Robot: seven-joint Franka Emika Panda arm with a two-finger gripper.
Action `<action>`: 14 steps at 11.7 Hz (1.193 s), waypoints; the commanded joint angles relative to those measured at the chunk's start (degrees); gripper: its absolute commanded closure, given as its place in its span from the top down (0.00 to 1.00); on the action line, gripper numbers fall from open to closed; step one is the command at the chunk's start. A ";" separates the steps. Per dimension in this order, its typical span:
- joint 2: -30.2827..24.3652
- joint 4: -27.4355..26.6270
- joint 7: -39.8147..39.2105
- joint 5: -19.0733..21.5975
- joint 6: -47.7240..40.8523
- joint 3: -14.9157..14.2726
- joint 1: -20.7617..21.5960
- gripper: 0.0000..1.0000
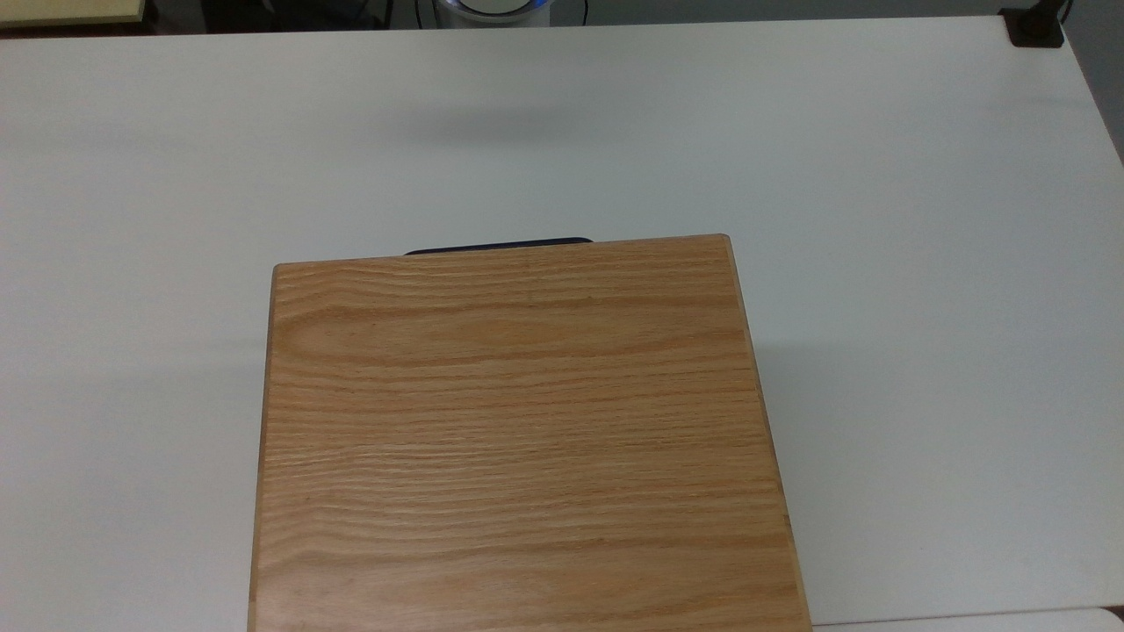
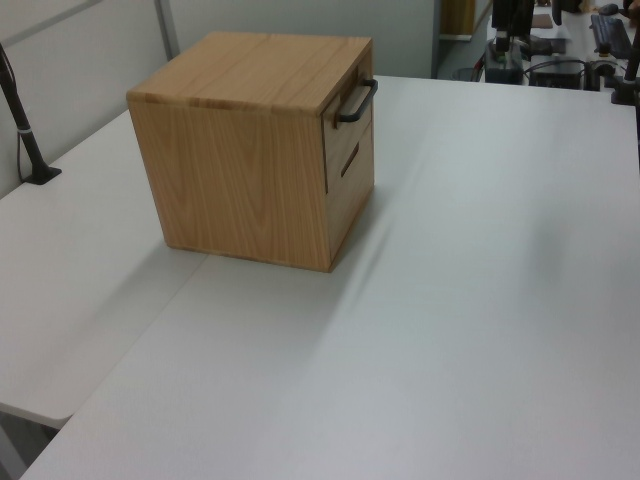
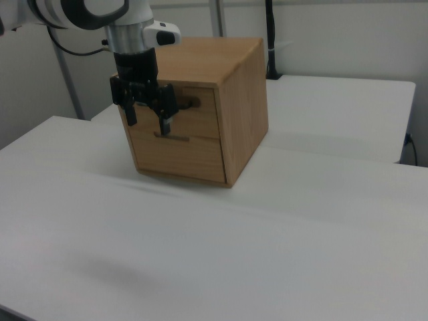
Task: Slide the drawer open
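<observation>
While the hand [image 3: 148, 115] hangs open and empty at the right view's left, before the cabinet [image 3: 214, 100] on the white desk [image 3: 221, 254], the drawer [image 3: 190, 110] sits closed. It should probably close squarely on the black handle [image 2: 356, 103], then pull straight outward.

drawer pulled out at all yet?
No: in the left view the drawer front sits flush with the cabinet face, only its black handle sticking out.

Bare white table [image 2: 480, 300] all round the cabinet [image 2: 250, 150], handle [image 2: 356, 103] side unobstructed.
</observation>
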 commanded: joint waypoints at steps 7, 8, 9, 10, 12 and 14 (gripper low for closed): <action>0.12 0.01 -1.32 3.29 -1.90 0.31 0.47 1.00; 0.12 0.01 -1.32 3.21 -1.90 0.31 0.47 1.00; 0.12 0.01 -1.32 3.29 -1.82 0.31 0.55 1.00; 0.20 0.01 -1.40 3.21 -1.47 0.31 0.64 1.00; 1.43 0.37 -1.49 2.68 -1.11 0.40 0.64 1.00; 1.52 0.54 -2.02 2.50 -0.76 0.40 1.43 1.00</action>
